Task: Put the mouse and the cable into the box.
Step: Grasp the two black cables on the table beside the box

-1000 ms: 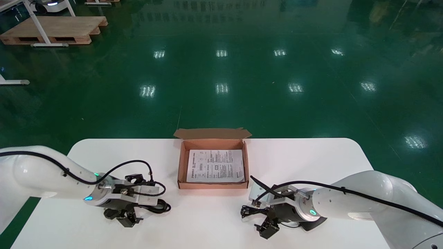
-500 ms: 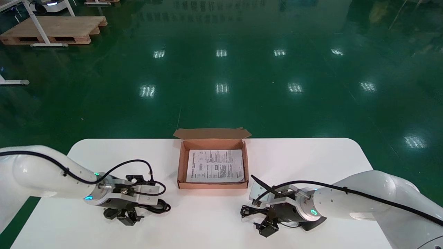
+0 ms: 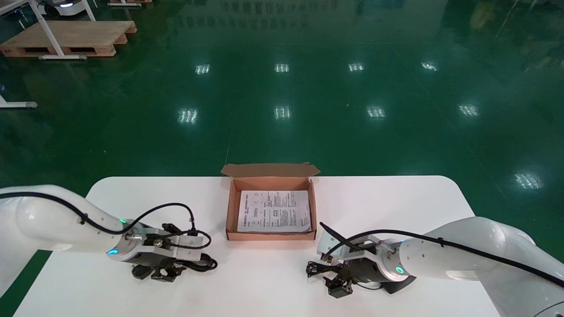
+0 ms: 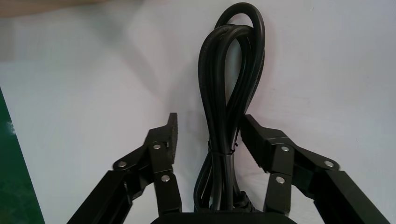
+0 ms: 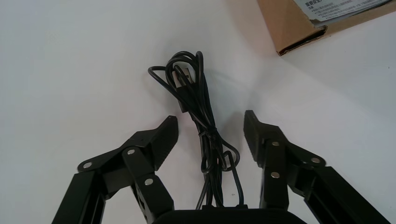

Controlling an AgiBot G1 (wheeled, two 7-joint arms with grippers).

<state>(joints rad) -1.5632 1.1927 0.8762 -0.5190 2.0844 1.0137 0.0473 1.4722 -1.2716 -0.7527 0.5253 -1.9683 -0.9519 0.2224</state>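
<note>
Though left gripper and right gripper straddle cables, fingers spread, mouse seems half-hidden.

You see only a dark sliver of the mouse, right of the box; the right arm's wrist covers the rest. Left of the box, the left gripper hides most of the thick cable. In the right wrist view the thin cable is in plain sight between the open fingers of the right gripper. Print on the sheet inside the box is too small to read.
</note>
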